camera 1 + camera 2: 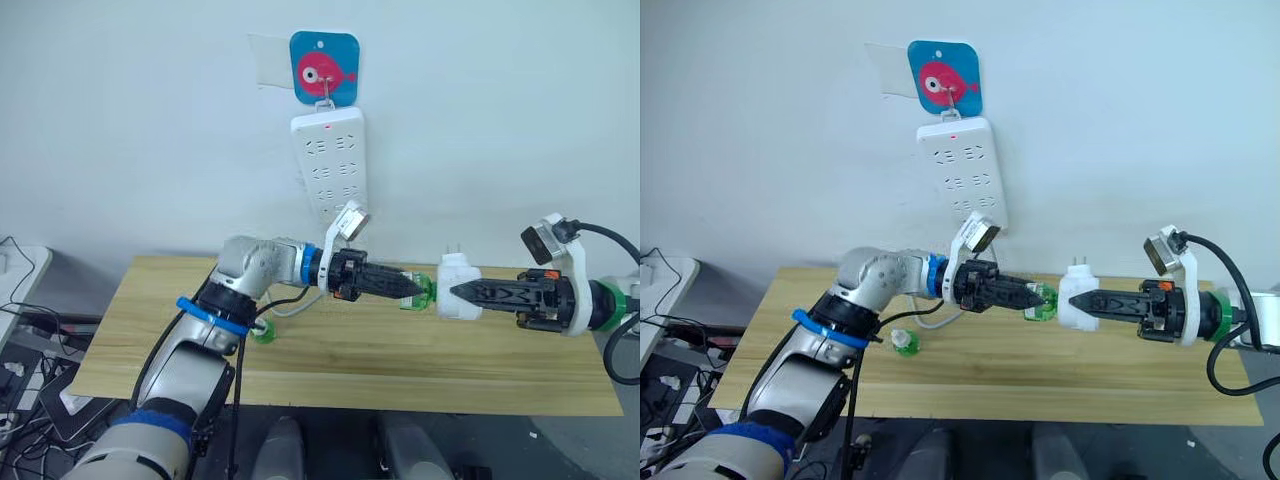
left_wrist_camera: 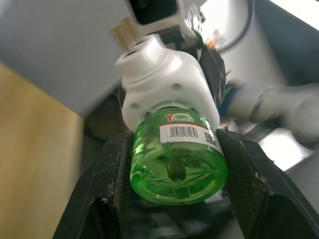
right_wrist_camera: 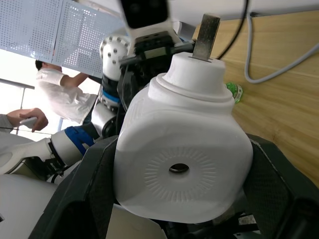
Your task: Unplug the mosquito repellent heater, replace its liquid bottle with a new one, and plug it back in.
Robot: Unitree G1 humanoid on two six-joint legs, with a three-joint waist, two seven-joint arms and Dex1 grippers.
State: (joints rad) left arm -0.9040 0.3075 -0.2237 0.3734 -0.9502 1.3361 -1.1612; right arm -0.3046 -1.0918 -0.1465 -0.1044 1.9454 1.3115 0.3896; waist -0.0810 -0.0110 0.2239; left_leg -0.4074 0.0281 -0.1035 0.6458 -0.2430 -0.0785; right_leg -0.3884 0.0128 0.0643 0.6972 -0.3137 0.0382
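Above the table, my right gripper (image 1: 452, 291) is shut on the white mosquito repellent heater (image 1: 460, 287), which is unplugged with its two prongs pointing up. Its liquid bottle (image 1: 424, 292), translucent green, sticks out of the heater's left side. My left gripper (image 1: 415, 288) is shut on this bottle, whose round base and barcode label (image 2: 185, 131) face the left wrist camera between the fingers (image 2: 117, 174). The heater's round vent hole (image 3: 178, 169) faces the right wrist camera. The new one (image 1: 264, 330), green with a white cap, lies on the table under my left forearm.
A long white power strip (image 1: 328, 165) hangs on the wall from a blue fish hook (image 1: 324, 67), and its white cable (image 1: 290, 305) trails onto the wooden table (image 1: 400, 370). A person (image 3: 55, 99) shows beyond the table in the right wrist view.
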